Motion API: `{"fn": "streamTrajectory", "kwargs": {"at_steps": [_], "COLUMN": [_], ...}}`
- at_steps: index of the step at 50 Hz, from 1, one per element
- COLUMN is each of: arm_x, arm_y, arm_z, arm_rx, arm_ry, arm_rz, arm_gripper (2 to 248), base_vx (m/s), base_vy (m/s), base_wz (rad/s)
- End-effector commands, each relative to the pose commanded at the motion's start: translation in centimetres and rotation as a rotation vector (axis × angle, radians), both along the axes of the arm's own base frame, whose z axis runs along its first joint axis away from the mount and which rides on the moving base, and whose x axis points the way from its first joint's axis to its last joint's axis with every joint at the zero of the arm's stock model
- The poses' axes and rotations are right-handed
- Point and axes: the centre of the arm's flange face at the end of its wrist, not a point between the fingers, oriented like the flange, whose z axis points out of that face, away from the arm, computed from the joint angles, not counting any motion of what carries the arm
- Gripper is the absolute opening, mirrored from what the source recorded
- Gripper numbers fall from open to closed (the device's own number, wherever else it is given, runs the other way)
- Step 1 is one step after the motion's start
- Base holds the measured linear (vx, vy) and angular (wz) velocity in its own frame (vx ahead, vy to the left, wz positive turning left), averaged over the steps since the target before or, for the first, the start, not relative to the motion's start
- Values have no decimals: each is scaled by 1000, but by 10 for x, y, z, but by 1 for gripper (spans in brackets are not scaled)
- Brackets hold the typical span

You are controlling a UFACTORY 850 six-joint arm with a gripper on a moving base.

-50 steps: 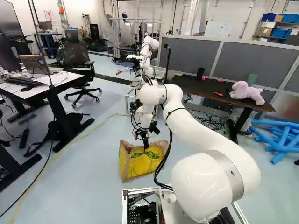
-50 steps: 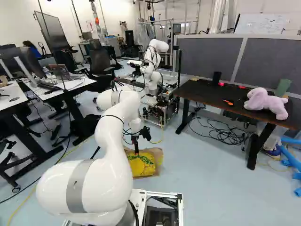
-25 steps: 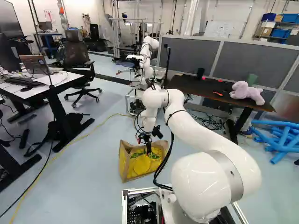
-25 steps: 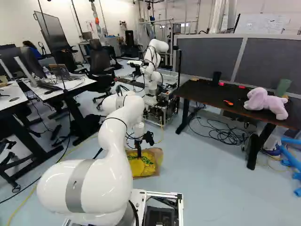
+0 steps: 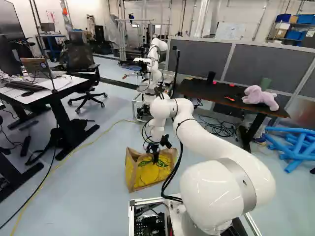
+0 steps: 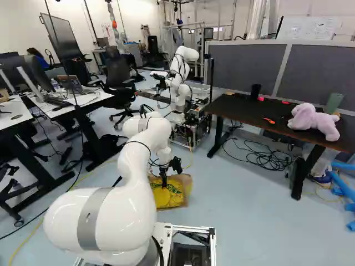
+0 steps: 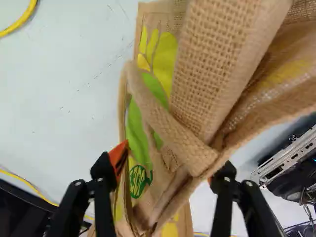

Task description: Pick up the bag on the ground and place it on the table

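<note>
Arched arm (image 5: 209, 135), gripper (image 5: 155, 159) low at 1 bag (image 5: 146, 176)

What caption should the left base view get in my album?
Gripper at the yellow patterned bag on the floor, purple toy on the dark table.

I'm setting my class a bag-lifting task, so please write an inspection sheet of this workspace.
Surface: pale blue floor; dark rectangular table.
Job's things: tan woven bag with yellow-and-green print, on the floor.
Clutter: lilac plush toy and black cylindrical cup, on the table.
Gripper: black two-fingered gripper with orange pads, open, straddling the bag's upper part.
Cables: tangled black cable beneath the table; yellow cable on the floor.
Surroundings: another white arm, grey partition.
</note>
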Motion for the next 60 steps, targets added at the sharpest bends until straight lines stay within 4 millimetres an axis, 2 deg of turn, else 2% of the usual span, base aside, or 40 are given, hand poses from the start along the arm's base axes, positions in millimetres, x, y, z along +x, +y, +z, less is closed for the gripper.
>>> {"fn": "streamTrajectory", "kwargs": {"at_steps": [1,2,6,7,11,12,17,18,22,23,53,60], "arm_x": [0,0,0,0,0,0,0,0,0,0,0,0], "arm_y": [0,0,0,0,0,0,0,0,0,0,0,0], "arm_z": [0,0,0,0,0,0,0,0,0,0,0,6], "arm_rx": [0,0,0,0,0,0,0,0,0,0,0,0], "arm_ry": [0,0,0,0,0,0,0,0,0,0,0,0], "arm_rz": [0,0,0,0,0,0,0,0,0,0,0,0], "arm_gripper": [201,164,164,126,126,88,88,51,51,22,22,22], "base_vx": [0,0,0,0,0,0,0,0,0,0,0,0], "base_vy": [0,0,0,0,0,0,0,0,0,0,0,0], "base_wz": [0,0,0,0,0,0,0,0,0,0,0,0]}}
